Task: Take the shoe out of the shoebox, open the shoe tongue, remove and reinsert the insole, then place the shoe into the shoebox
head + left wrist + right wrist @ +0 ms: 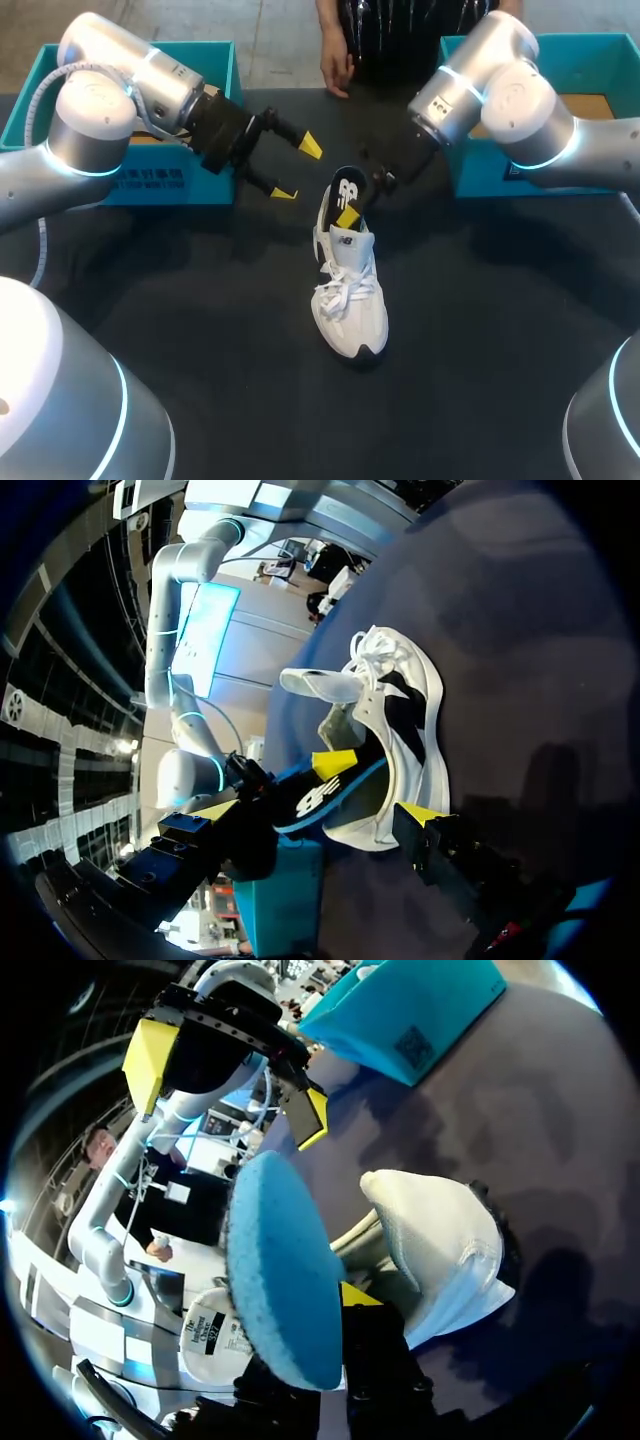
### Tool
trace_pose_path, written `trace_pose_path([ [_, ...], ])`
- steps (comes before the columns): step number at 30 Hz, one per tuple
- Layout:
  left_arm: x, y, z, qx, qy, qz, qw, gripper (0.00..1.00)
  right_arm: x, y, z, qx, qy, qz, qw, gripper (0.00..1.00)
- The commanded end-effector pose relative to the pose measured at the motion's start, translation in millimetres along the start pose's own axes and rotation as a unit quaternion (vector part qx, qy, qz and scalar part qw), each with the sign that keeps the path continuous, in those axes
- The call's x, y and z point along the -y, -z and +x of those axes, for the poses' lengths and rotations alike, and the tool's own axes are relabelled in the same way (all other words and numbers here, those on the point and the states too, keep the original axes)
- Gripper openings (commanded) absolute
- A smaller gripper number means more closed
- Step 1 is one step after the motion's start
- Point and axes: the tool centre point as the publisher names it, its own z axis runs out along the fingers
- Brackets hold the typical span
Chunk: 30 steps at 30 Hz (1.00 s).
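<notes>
- The white shoe stands on the black desk, toe toward the robot, with its tongue lifted off the laces.
- The insole sticks up out of the shoe's heel opening, blue underside outward.
- The right hand is just behind the shoe's heel, grasping the insole.
- The left hand hangs behind the heel on the shoe's left, fingers spread, holding nothing.
- One teal shoebox sits well left of the shoe, a second teal shoebox well right.

Head view overhead from behind, wrist views close, all sharing shoe
</notes>
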Motion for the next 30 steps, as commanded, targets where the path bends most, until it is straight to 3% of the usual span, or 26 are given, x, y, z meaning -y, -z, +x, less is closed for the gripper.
trace_pose_path([
  [1, -1, -1, 1.5, 0.001, -0.001, 0.001, 1.0, 1.0, -1.1, 6, 5.1, 0.008, 0.002, 0.001, 1.0, 0.0],
  [4, 0, -1, 1.2, 0.001, -0.002, 0.002, 1.0, 1.0, -1.4, 7, 5.2, 0.011, 0.005, 0.001, 1.0, 0.0],
  [5, 0, -1, 1.0, 0.001, -0.002, 0.002, 1.0, 1.0, -1.4, 7, 5.2, 0.011, 0.006, 0.001, 1.0, 0.05],
  [6, 1, -1, 0.8, 0.0, -0.002, 0.003, 1.0, 1.0, -1.2, 6, 5.4, 0.01, 0.007, 0.0, 1.0, 0.22],
  [9, 1, -2, 0.3, -0.001, -0.003, 0.003, 1.0, 1.0, 1.1, 3, 5.7, 0.007, 0.007, 0.0, 1.0, 0.3],
  [30, 6, -5, -3.4, -0.003, -0.008, 0.007, 1.0, 1.0, 12.4, -13, 0.0, -0.002, -0.004, 0.015, 1.0, 0.42],
])
